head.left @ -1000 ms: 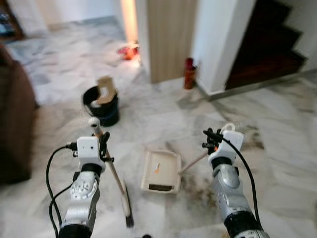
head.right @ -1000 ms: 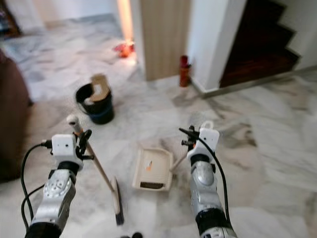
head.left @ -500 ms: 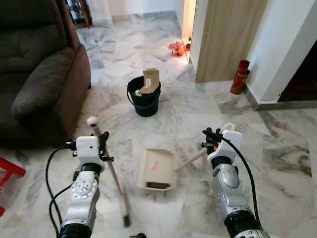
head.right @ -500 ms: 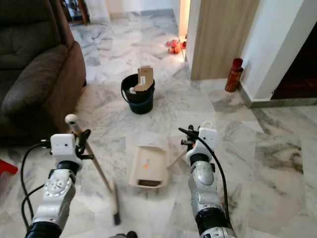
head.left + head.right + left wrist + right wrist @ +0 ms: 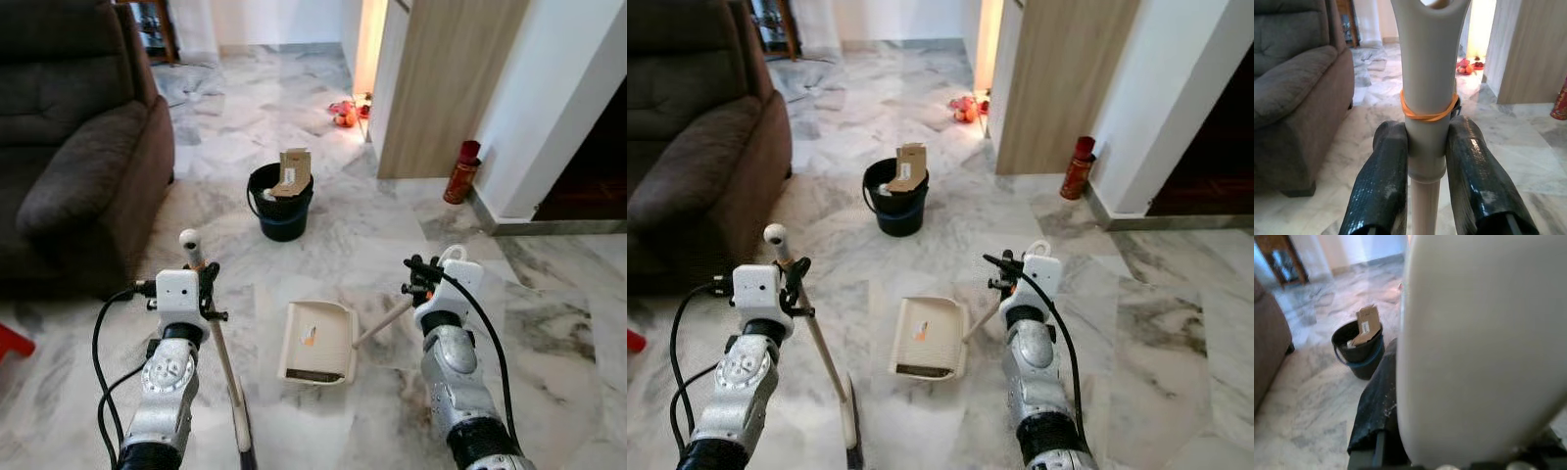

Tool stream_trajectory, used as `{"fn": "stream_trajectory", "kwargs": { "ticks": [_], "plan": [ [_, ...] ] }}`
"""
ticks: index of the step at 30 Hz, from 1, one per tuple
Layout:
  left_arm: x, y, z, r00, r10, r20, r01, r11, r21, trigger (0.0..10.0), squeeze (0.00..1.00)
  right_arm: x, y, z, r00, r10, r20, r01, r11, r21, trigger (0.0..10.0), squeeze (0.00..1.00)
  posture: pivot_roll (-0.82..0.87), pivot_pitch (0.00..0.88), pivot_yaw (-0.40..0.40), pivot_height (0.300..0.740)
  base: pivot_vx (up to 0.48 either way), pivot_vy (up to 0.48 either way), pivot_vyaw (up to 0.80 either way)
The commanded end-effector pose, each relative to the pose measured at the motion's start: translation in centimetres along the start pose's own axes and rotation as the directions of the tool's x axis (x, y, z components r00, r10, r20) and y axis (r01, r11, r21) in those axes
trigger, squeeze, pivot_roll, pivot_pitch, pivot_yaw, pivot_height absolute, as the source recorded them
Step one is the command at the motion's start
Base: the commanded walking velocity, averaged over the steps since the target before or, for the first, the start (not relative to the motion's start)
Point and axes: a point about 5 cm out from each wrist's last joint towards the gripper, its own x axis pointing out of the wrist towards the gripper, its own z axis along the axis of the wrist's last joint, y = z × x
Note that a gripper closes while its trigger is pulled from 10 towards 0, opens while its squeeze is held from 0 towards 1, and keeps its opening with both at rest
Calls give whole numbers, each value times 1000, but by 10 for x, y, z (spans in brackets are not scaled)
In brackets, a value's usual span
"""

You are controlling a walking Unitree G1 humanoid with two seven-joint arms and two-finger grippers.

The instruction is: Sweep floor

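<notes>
My left gripper [image 5: 204, 286] is shut on the pale broom handle [image 5: 217, 338], just below its rounded top. The broom slants down to its head [image 5: 241, 443] on the floor near my feet. In the left wrist view the two black fingers [image 5: 1382, 182] clamp the grey handle [image 5: 1427, 73] under an orange rubber band [image 5: 1428, 115]. My right gripper [image 5: 419, 280] is shut on the handle of the beige dustpan [image 5: 318, 341]. The dustpan lies flat on the marble floor between my arms, with a small orange scrap inside. Its white handle [image 5: 1484, 347] looms close in the right wrist view.
A black bucket [image 5: 281, 201] with a piece of cardboard [image 5: 293, 173] in it stands ahead. A brown sofa [image 5: 69, 147] is on the left. A red canister [image 5: 458, 172] stands by the white wall, next to a wooden panel [image 5: 441, 78]. Orange items [image 5: 343, 114] lie further back.
The whole view has swung left from the stairs toward the sofa and sharpened, so the camera moved. Both grippers keep their hold. The broom head sits a little nearer my feet.
</notes>
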Motion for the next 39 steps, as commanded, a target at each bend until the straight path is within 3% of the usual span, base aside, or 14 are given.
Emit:
{"fn": "stream_trajectory", "kwargs": {
  "ticks": [1, 22, 33, 39],
  "plan": [
    [2, 5, 6, 999, 14, 28, -15, 1000, 19, 10000, 0, 5, 11, 13, 998, 37, 54, -37, 999, 8, 10000, 0, 1, 63, 20, 740, 375, 0, 800],
    [3, 2, 6, 999, 6, 31, -6, 1000, 16, 10000, 0, 5, 12, 12, 998, 48, 48, -50, 998, 37, 10000, 0, 0, 48, 18, 740, 376, 0, 38],
    [2, 2, 6, 999, 6, 31, -7, 1000, 15, 10000, 0, 4, 16, 11, 996, 78, 41, -78, 997, 6, 10000, 0, 0, 51, 16, 740, 376, 0, 0],
    [3, 2, 6, 999, 7, 32, -7, 1000, 17, 10000, 0, 4, 17, 11, 996, 82, 41, -83, 997, 11, 10000, 0, 0, 54, 16, 740, 376, 0, 648]
  ]
}}
